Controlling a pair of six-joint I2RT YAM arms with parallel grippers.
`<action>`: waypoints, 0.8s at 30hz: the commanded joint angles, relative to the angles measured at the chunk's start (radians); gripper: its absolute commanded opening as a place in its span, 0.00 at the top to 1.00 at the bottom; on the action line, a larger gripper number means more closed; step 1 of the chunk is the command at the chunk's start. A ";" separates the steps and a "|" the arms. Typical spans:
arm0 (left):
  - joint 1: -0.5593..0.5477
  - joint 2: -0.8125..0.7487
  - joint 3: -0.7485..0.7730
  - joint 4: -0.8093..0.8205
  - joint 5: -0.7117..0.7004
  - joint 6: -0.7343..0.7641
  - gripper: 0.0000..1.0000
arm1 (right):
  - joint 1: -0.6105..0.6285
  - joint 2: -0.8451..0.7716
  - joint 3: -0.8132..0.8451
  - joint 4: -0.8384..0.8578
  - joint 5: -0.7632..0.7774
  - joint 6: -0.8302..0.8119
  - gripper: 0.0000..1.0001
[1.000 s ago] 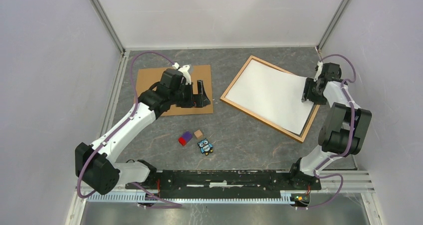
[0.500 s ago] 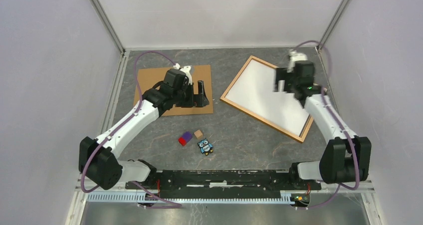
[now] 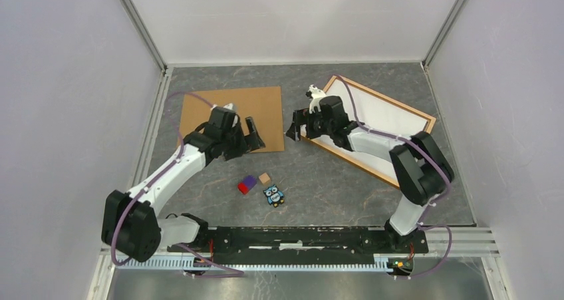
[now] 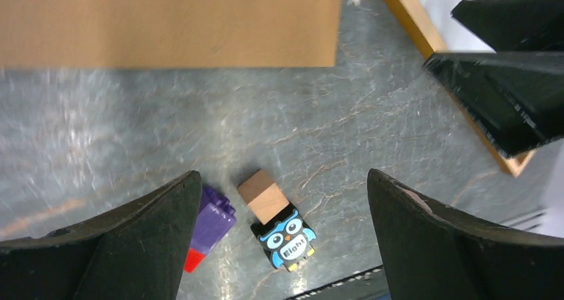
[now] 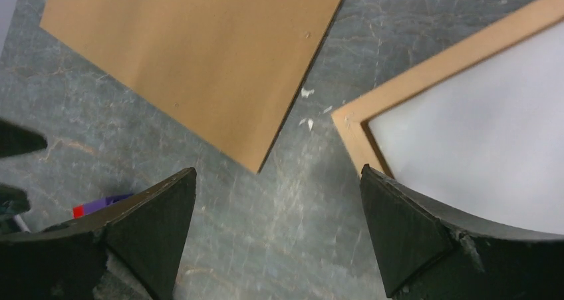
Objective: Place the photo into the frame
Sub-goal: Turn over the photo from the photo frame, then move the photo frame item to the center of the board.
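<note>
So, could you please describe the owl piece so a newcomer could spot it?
Start at the brown cardboard sheet on the left half of the table. Just toward the near edge lie three small pieces. The owl piece is the rightmost: a blue cartoon owl, unlike the plain wooden block and the purple-and-red block.

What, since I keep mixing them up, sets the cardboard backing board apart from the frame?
The cardboard backing board is a solid, plain brown sheet; the frame is thin light-orange moulding around the photo, which lies white back up. The board lies square with the table, on the left; the frame sits turned at an angle, on the right. Both are rectangles lying flat.
</note>
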 commanded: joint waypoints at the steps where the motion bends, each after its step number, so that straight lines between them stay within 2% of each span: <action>1: 0.117 -0.085 -0.165 0.121 0.119 -0.295 0.00 | -0.004 0.123 0.177 0.072 0.012 -0.001 0.02; 5: 0.179 -0.162 -0.283 0.194 0.082 -0.386 0.00 | -0.004 0.249 0.322 0.083 0.093 0.022 0.02; 10: 0.242 -0.159 -0.377 0.297 0.122 -0.496 0.00 | -0.004 0.378 0.465 0.100 0.314 0.132 0.02; 14: 0.252 -0.150 -0.443 0.438 0.089 -0.546 0.00 | -0.004 0.512 0.595 0.160 0.275 0.158 0.02; 19: 0.258 -0.073 -0.440 0.502 0.083 -0.539 0.00 | -0.004 0.714 0.840 0.155 0.269 0.165 0.02; 24: 0.265 -0.006 -0.443 0.546 0.091 -0.522 0.00 | -0.007 0.826 0.935 0.236 0.294 0.128 0.02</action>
